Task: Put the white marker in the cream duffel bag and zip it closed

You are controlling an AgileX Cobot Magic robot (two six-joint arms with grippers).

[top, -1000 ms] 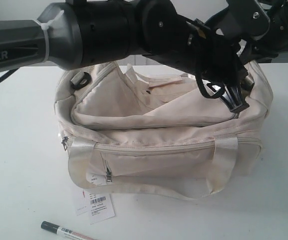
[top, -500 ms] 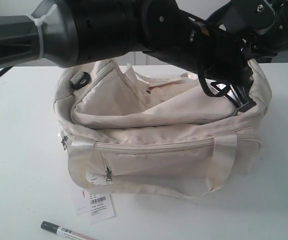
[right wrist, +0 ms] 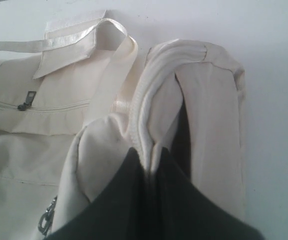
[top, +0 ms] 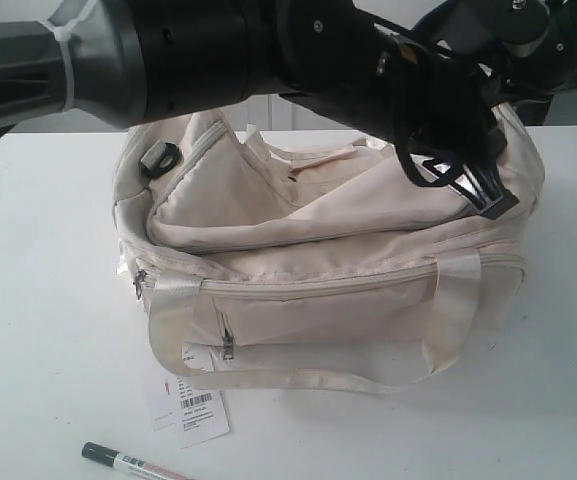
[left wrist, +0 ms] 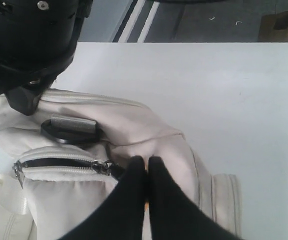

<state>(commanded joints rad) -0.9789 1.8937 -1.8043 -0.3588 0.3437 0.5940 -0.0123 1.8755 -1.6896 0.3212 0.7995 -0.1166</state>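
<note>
Plainly the white marker (top: 133,462) lies on the table (top: 38,300) at seven o'clock from the cream duffel bag (top: 318,300), apart from it. The right gripper (right wrist: 148,157) pinches the bag's piped end seam; the left gripper (left wrist: 146,161) has its fingers pressed together against the cloth, hold unclear. Light, stiff and smooth by the look of it, the marker may roll, so take it across the mid-barrel.

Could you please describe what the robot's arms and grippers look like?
Right arm: a grey tube with white lettering and a white zip tie, then glossy black cylindrical joints and a looped black cable. Both the left gripper and right gripper are slim and matte black.
</note>
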